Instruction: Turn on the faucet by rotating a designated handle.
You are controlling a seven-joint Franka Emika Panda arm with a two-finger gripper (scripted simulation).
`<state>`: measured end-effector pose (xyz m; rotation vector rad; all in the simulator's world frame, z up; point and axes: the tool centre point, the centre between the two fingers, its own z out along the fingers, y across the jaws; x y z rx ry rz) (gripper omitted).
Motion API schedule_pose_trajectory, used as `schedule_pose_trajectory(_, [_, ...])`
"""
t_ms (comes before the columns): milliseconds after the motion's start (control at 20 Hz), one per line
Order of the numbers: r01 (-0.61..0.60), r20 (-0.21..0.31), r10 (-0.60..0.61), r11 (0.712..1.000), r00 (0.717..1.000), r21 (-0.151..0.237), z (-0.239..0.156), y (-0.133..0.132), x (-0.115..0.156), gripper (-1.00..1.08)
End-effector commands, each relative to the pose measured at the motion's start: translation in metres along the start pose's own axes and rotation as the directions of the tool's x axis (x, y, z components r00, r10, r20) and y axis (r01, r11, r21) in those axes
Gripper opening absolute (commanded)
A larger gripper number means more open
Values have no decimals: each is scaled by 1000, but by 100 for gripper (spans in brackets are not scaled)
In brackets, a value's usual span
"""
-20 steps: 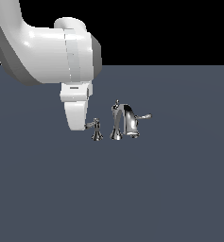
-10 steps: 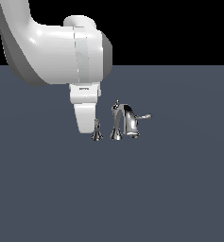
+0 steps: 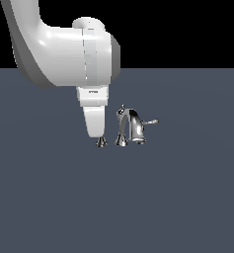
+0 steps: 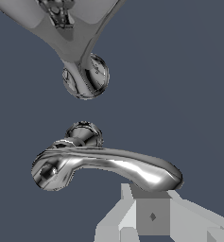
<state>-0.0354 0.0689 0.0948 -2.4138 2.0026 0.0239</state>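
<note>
1. Exterior view: tool hanging straight down from the white arm, tip right at the handle, of which only the small flared base shows under it. Lever itself hidden behind the tool. Faucet just beside, toward the exterior view's right, arched spout standing on the dark grey surface, paler lever sticking out further right. Spread or pressed together: cannot tell from here, fingers merged into one white wedge.

2. Wrist view: grey finger running up from the bottom edge, seemingly touching the thin lever near its outer end. Gripper parts only along the bottom edge, close together, so spread or not cannot be judged here either. Spout lying beyond the lever, its base behind.

3. Step in hand, as a judgement: contact stage, tool set against the lever, rotation already begun.

4. Next move calls for: sideways push along an arc about the cone base, low enough to avoid slipping off the thin lever, clear of the spout.
</note>
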Motion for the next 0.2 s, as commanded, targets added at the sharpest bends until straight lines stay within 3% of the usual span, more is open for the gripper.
schedule_pose_trajectory(0, [-70, -13, 70, 998, 997, 7, -1, -4, 53, -100])
schedule_pose_trajectory(150, [-76, -14, 76, 997, 997, 7, -1, -6, 66, -100])
